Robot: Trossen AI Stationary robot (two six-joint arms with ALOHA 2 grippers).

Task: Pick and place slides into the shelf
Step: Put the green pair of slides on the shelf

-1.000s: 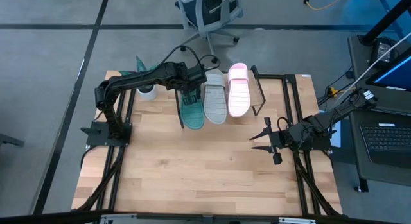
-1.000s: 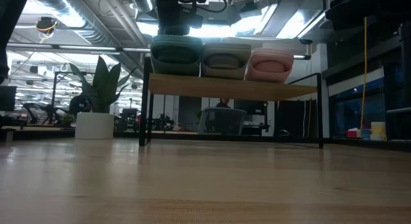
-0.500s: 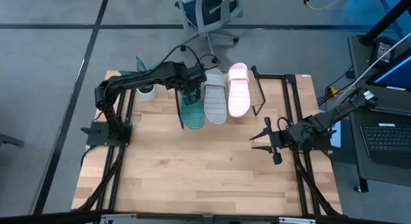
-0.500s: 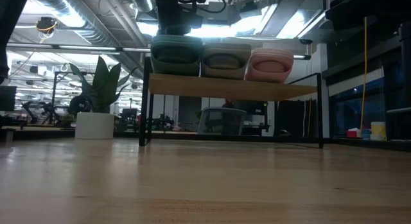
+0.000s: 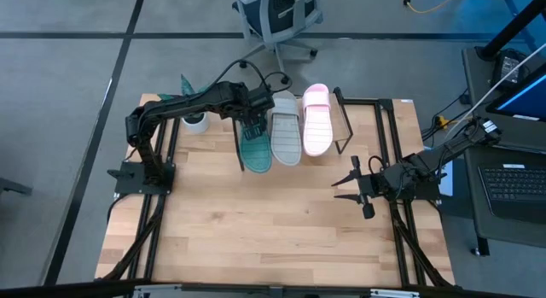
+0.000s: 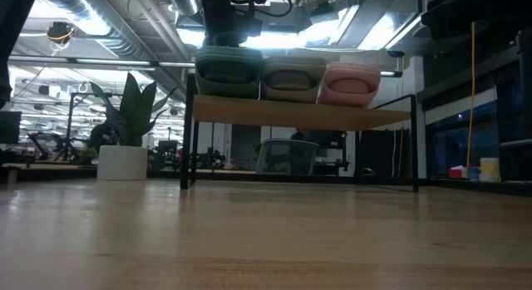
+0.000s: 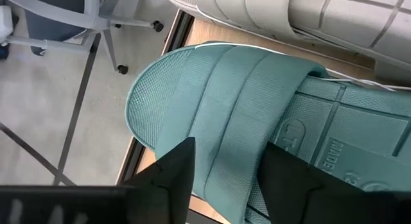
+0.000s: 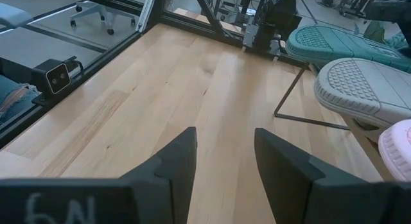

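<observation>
All three rubber slide sandals lie side by side on the light wooden slanted shelf on its thin black wire frame (image 6: pixel 299 112), which stands at the far edge of the pale wooden worktop (image 5: pixel 273 221). On that shelf, seen from above, the teal green ribbed sandal (image 5: pixel 253 144) is at the left end, the grey sandal (image 5: pixel 285 131) touches it in the middle, and the pale pink sandal (image 5: pixel 316 120) sits at the right end, just beside the grey one.

The left jaws (image 7: pixel 221 179) are over the teal green sandal on the shelf, spread open, with one dark finger (image 7: pixel 168 176) on each side of its wide strap; whether the fingers touch the strap cannot be told.

The right jaws (image 8: pixel 223 161) hover above bare worktop, well apart from the shelf toward its right-hand front, open and holding nothing.

A white pot with a green plant (image 6: pixel 123 161) stands on the worktop just left of the shelf.
</observation>
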